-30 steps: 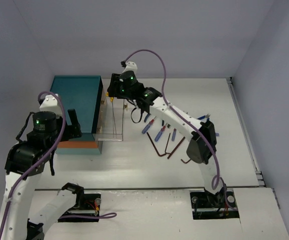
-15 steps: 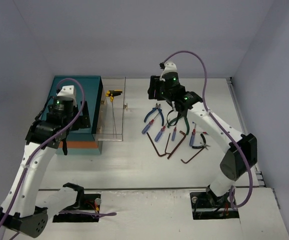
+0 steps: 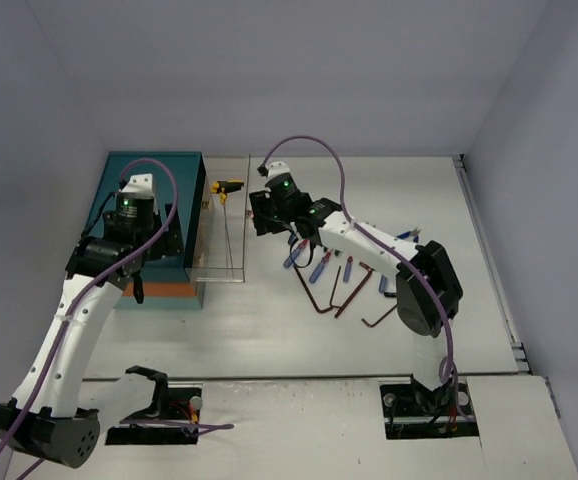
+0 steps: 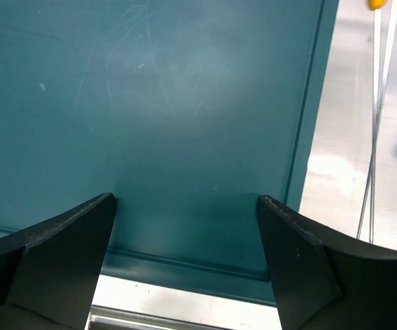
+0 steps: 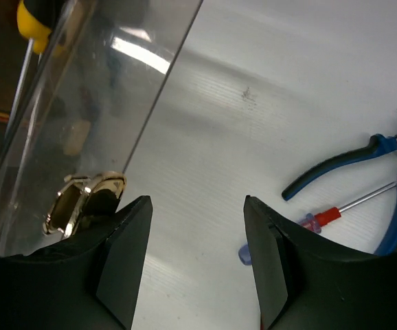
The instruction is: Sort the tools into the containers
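Two yellow-handled tools lie in the pulled-out drawer (image 3: 231, 240). All the other tools (image 3: 321, 266) I can see sit loose on the table (image 3: 269, 330), so I judge the sorting barely begun. Right claw (image 5: 197, 227) hangs empty, jaws apart, just beside the drawer's brass knob (image 5: 85, 199). Left claw (image 4: 185, 203), jaws apart too, hovers over the chest (image 4: 150, 103).

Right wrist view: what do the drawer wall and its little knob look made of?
The drawer looks like clear, glossy plastic: a yellow handle shows through its wall, and light streaks glint on it. The knob looks like polished brass-coloured metal, with bright mirror-like highlights, though plated plastic cannot be ruled out.
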Controlling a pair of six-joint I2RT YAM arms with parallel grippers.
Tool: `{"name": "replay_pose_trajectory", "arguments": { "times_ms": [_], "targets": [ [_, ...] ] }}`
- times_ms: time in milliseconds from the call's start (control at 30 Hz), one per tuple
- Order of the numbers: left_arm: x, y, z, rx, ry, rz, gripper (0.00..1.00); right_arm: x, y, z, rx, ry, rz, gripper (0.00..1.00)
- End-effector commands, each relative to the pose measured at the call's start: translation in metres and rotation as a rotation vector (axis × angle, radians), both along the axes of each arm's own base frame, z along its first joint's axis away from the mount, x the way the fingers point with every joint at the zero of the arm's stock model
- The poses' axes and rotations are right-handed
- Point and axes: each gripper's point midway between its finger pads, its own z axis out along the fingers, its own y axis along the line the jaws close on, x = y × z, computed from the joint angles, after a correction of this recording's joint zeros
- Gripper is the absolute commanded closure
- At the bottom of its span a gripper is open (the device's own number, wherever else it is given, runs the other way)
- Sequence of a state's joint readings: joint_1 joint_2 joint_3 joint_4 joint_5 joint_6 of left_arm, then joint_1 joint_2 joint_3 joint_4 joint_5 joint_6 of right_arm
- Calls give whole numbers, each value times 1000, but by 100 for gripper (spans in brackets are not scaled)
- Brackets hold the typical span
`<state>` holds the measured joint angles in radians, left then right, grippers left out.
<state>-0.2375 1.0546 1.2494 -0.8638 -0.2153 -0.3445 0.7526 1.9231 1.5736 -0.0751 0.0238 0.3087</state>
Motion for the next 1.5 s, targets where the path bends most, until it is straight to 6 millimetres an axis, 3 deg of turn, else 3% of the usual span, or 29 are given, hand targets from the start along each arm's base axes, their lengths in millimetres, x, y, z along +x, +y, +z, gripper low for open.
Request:
{"name": "replay_pose_trajectory", "arguments": {
  "times_ms": [0,533,900,1067,1200,1467],
  "targets": [
    [3,-3,12,-41,-71,-5,19,8,42,52,126,-105,49,46],
    [-10,-6,12,-66,-90,-33,19,-4,135,75,321,-95,190,46],
    [-15,-5,27,-71,-138,-45,19,-17,170,93,436,-101,241,44],
    [-15,-6,30,-71,-149,-52,19,-19,176,94,455,-95,249,43],
    [-16,-7,35,-75,-160,-63,19,-18,168,100,447,-116,236,43],
    [-20,-7,51,-54,-201,-111,19,-25,125,109,450,-74,277,43]
  ]
}}
